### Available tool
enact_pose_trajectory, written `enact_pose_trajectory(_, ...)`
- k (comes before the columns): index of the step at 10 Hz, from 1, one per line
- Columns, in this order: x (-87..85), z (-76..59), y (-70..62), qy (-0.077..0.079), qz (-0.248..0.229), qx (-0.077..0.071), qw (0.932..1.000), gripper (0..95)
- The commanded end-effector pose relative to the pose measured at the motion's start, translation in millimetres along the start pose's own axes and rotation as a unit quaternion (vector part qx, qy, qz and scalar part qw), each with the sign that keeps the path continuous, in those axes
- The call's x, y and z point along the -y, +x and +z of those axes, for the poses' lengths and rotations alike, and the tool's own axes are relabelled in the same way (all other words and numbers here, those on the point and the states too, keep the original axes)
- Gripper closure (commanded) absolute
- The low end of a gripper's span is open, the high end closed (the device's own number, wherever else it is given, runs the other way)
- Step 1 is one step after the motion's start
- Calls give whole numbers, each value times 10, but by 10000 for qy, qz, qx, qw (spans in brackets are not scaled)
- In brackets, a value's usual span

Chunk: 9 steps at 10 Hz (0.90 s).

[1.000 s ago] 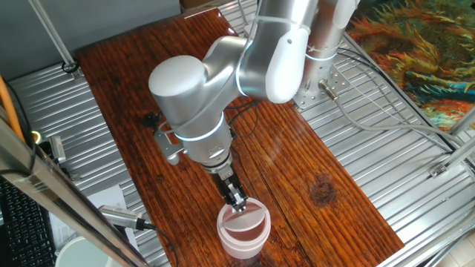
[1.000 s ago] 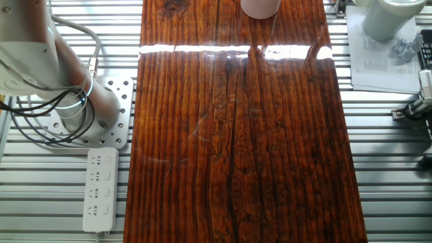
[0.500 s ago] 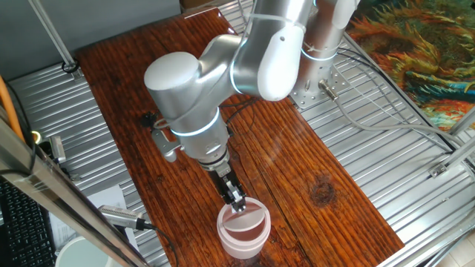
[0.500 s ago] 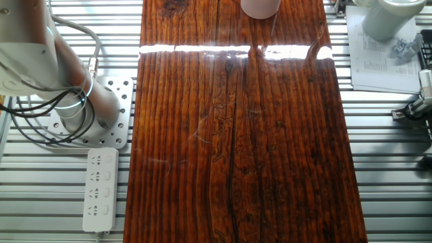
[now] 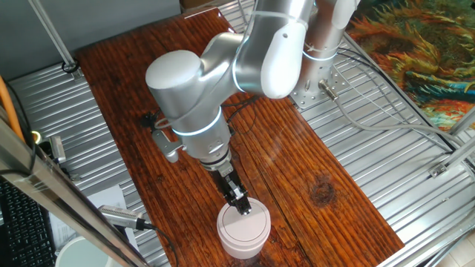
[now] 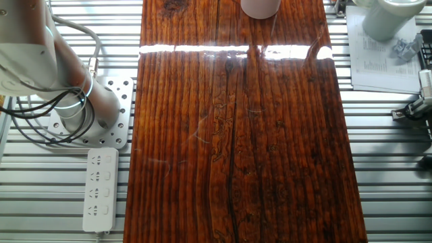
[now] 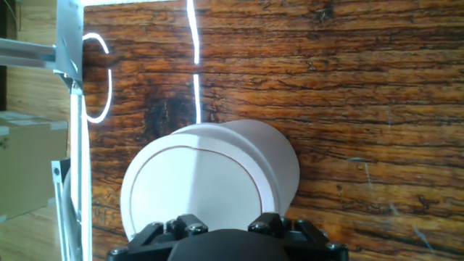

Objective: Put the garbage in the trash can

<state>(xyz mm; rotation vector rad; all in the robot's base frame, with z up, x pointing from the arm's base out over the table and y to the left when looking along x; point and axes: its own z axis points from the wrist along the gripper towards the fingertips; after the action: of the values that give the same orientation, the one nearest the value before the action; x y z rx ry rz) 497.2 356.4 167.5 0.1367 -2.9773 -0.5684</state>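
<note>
Dark reddish-brown glossy wooden tabletop runs down frame centre, on a ribbed metal bench. White power strip lower left. Printed paper sheet upper right. Colourful patterned cloth top right of one fixed view.

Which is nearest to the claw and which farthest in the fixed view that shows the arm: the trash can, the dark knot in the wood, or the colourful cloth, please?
1. Trash can: directly under the claw.
2. Dark knot: on the table, to the picture's right.
3. Colourful cloth: off the table, upper right corner.
</note>
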Motion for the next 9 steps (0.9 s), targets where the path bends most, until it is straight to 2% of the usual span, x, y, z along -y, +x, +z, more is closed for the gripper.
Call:
enact_pose_trajectory(1, -27, -36, 30, 34, 14, -5, 10000, 380)
enact_pose_trajectory(2, -33, -45, 35, 57, 16, -6, 10000, 380)
enact_pose_trajectory(3, -19, -64, 35, 136, 21, -16, 9999, 570)
enact_pose_trajectory(4, 16, -100, 31, 249, 7, -31, 9997, 570)
enact_pose_trajectory(6, 155, -228, 24, 453, -159, -54, 9988, 950)
enact_pose_trajectory(7, 294, -331, 16, 533, -214, -67, 9983, 950)
enact_pose_trajectory(9, 602, -504, 18, 910, -166, -101, 9957, 950)
